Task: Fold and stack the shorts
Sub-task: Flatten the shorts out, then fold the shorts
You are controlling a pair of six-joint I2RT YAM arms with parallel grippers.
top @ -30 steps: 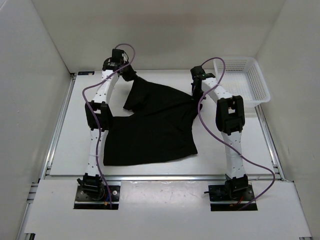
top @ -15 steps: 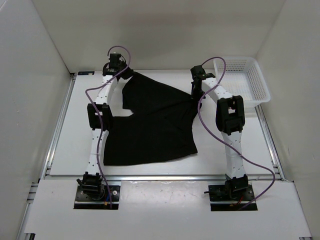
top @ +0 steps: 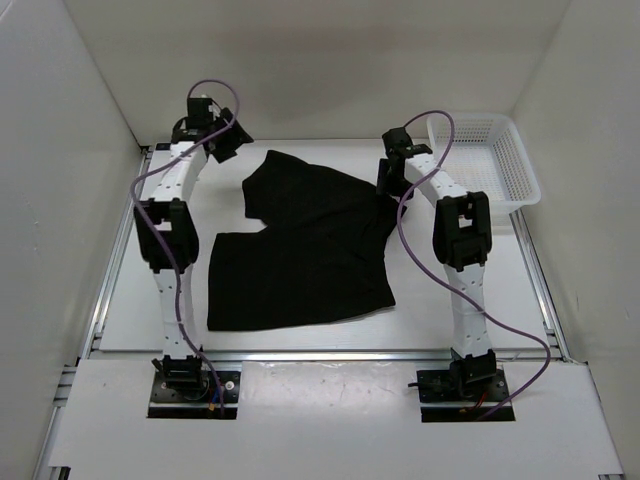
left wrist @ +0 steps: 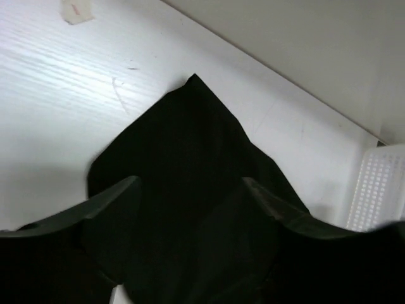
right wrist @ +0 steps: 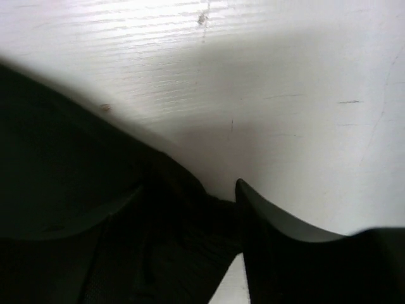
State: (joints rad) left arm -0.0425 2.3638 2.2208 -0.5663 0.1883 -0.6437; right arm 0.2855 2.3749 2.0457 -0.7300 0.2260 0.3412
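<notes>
The shorts [top: 300, 250] are plain black, soft cloth, spread mostly flat at the centre. The broad lower part reaches toward 7 o'clock. An upper flap narrows to a point at 11 o'clock, and the edge at 2 o'clock is bunched and creased.

Shorts [top: 300, 250] central on the table [top: 130, 290], basket [top: 528, 180] at its far right corner, left gripper [top: 228, 143] behind their left corner.

1. No words, numbers, brands or signs can be read in any view.
2. A small pale scrap of tape [left wrist: 77, 11] on the white wood-grain desk [left wrist: 50, 95] carries a faint red mark, too blurred to read as a letter or digit.
3. The plain black fabric shorts [top: 300, 260] show no legible label.
</notes>
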